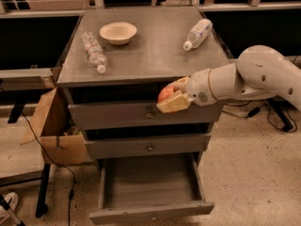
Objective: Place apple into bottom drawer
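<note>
Red-orange apple [165, 93] sits clamped in the hand [172, 99], well above the open bottom drawer [150, 213].

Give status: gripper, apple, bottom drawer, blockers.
Gripper shut on apple, in front of top drawer. Bottom drawer pulled open, directly below. Nothing seen blocking the way down.

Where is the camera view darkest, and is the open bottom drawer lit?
Camera view: darkest in the gap above the top drawer, behind the gripper, which holds the apple there; the bottom drawer is evenly lit inside.
</note>
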Tool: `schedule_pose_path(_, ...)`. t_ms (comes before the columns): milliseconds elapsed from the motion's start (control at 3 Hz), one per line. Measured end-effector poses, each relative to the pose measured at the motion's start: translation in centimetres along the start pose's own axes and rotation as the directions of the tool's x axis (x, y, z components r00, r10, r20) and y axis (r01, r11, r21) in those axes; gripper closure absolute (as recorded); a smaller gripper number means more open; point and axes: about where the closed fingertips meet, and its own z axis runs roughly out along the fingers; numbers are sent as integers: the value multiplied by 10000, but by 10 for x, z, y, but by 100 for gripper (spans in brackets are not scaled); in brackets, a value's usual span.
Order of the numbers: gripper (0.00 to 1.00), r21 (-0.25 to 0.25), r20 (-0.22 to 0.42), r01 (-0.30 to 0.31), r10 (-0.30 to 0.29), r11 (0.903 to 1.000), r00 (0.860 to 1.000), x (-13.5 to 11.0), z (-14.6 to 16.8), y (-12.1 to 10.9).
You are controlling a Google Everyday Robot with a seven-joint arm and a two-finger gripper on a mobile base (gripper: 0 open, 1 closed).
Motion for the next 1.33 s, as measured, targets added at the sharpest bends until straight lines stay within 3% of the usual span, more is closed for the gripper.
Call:
schedule_pose_path(333,100,-52,183,148,-147,9999,9997,6,6,2)
schedule_pose_path(667,100,24,227,-131,130,9999,9997,56,33,2)
schedule_pose_path(1000,100,16,685,-1458,1454,9893,9870,126,83,20)
schedule_pose_path(1333,100,154,805,-2049,2031,9787,9759,181,140,39)
